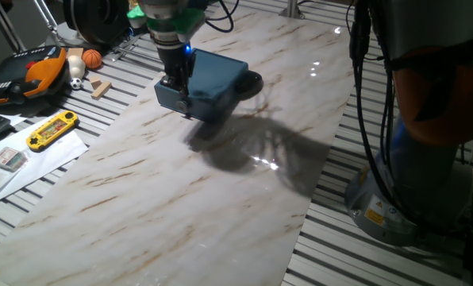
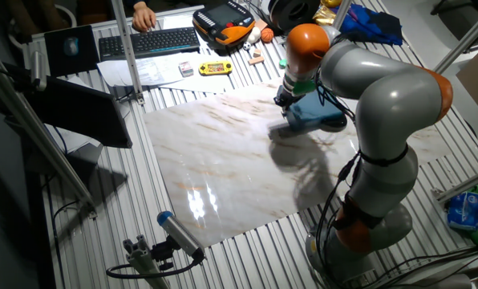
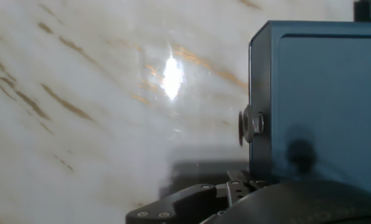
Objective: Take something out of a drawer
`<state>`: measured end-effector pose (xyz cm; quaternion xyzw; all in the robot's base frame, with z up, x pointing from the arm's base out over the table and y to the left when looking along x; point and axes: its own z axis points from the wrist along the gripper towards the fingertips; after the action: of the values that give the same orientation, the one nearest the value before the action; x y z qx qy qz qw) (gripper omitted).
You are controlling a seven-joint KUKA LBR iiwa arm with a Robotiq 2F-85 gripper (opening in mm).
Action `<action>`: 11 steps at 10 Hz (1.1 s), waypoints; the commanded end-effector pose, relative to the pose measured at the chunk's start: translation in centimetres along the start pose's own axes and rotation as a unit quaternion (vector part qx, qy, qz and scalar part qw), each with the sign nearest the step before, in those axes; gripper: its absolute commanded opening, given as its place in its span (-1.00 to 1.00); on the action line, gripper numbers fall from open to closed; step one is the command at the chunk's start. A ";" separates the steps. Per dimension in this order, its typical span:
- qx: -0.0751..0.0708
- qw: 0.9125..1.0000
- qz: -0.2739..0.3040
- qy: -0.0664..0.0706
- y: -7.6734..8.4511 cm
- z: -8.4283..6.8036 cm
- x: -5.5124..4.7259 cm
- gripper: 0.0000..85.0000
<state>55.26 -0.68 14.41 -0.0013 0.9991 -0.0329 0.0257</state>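
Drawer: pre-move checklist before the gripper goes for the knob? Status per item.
1. Drawer shut, front flush with the box: ok.
2. Knob visible and unobstructed in the hand view: ok.
3. Gripper at the drawer front: ok.
4. Fingers straddling the knob: no.
5. Gripper open: cannot tell.
6. Marble tabletop in front of the drawer free for pull-out: ok.
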 end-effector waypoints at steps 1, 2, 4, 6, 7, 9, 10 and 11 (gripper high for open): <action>0.004 1.000 -0.004 -0.003 -0.4 0.2 -0.1 -1.00; 0.003 1.000 -0.006 -0.006 -0.9 0.8 -0.3 -1.00; 0.000 1.000 -0.009 -0.015 -2.1 3.2 -0.9 -1.00; -0.011 1.000 -0.011 -0.016 -2.3 5.0 -1.6 -1.00; -0.023 1.000 -0.012 -0.016 -2.3 5.4 -1.6 -1.00; -0.043 0.999 -0.020 -0.011 -2.3 5.2 -1.8 -1.00; -0.043 0.999 -0.019 -0.011 -2.1 5.1 -1.9 -1.00; -0.037 0.999 -0.015 -0.011 -2.0 5.1 -2.0 -1.00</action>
<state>57.58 -3.01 9.59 -0.0184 0.9992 0.0042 0.0364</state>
